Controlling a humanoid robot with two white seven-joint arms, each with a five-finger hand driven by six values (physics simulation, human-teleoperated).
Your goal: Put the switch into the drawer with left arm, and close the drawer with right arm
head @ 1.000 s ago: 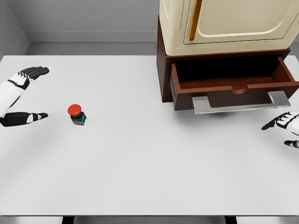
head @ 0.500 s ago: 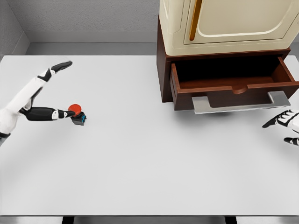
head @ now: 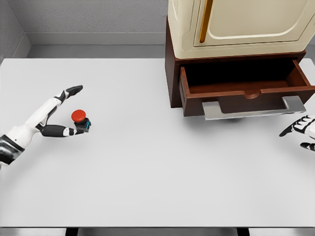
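Switch [head: 81,121], red cap, sits on the white table [head: 147,167] at left-centre of frame. Left hand [head: 51,115] brackets it: fingers spread wide, thumb tip touching its base, nothing gripped. Drawer [head: 246,86] is open at upper right. Right hand [head: 302,130] at right edge, below the handle [head: 253,107], fingers relaxed, empty.

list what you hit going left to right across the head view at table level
left hand → switch with red button → open drawer with its metal handle → right hand at the right edge
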